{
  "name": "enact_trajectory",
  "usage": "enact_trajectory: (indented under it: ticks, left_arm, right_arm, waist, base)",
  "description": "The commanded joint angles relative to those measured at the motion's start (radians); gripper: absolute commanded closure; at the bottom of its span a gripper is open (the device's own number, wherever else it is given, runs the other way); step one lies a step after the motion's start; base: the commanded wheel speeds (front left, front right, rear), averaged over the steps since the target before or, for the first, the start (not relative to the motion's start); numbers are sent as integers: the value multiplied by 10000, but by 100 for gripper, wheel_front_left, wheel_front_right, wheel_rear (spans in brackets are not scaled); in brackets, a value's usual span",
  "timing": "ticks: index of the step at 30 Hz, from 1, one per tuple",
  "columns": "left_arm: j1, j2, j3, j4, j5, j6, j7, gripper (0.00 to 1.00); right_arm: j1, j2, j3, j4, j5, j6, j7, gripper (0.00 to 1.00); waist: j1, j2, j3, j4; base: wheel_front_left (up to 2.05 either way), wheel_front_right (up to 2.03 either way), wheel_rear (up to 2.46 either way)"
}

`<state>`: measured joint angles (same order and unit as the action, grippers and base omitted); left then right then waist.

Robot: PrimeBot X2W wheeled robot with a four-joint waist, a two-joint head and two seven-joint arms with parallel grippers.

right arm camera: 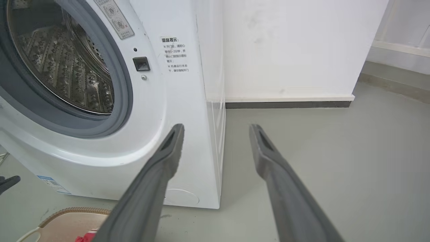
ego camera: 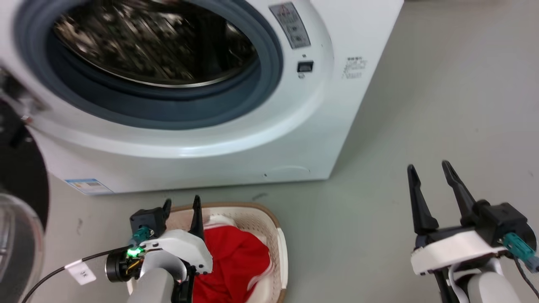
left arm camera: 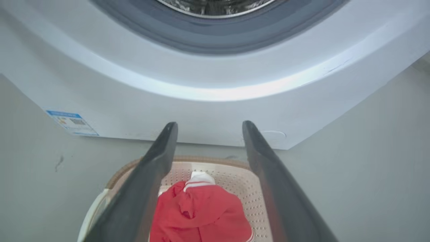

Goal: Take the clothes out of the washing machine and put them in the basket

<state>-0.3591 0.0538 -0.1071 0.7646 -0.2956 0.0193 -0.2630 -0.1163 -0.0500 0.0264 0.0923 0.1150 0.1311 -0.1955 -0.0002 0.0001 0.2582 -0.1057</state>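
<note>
Left arm: your left gripper (ego camera: 182, 201) hangs over the left side of the low cream-white perforated plastic basket (ego camera: 281, 248), its fingertips by the far rim. Its jaws are spread with nothing between them. In the left wrist view the two dark fingers (left arm camera: 147, 178) frame the bright red fabric clothes (left arm camera: 201, 215), which lie heaped in the basket. A white-and-red striped trim (left arm camera: 199, 179) pokes out at the far side of the heap. I read this as a drop position: fingers parted over the load and clear of the fabric.

Right arm: your right gripper (ego camera: 428, 165) is parked well off to the side over the grey floor (ego camera: 421, 84). Its jaws are also apart and empty, and it looks kept out of the left arm's way.

The basket stands on the floor just in front of the large white front-loading washing machine (ego camera: 202, 147), below the grey rubber ring (ego camera: 168, 113). That makes the carry from mouth to basket short. The round glass door (ego camera: 17, 240) is swung open at your left. What you can see of the perforated steel drum (right arm camera: 67, 70) is bare metal, so the unloading looks done or nearly so.

Writing:
- A grey warning sticker (right arm camera: 114, 18) with pictograms sits above the dark door latch (right arm camera: 141, 64); it's not legible.
- Beside the latch is a block of Chinese characters (right arm camera: 175, 55) whose heading looks like 温馨提示. The lines under it are too small to trust.
- A blue-and-white label (ego camera: 88, 185) is at the machine's lower corner, too blurred to read.
- A white tag (ego camera: 81, 272) hangs on the left arm's cable; its marks are unclear.
</note>
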Motion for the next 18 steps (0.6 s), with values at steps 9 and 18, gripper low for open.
enact_trajectory:
  ticks: [9, 18]
  left_arm:
    - [1215, -37, 259, -3492, 603, 179, -24, 0]
    - [2239, 36, 203, -5156, 1605, 207, -24, 0]
  right_arm:
    - [862, -4, -533, -554, -260, -7, 463, 0]
    - [1544, -2, -667, -1016, -471, -7, 833, 0]
  waist:
    - [2, -1, -1503, 754]
    - [2, -1, -2368, 842]
  base:
    - [0, 0, 0]
    - [0, 0, 0]
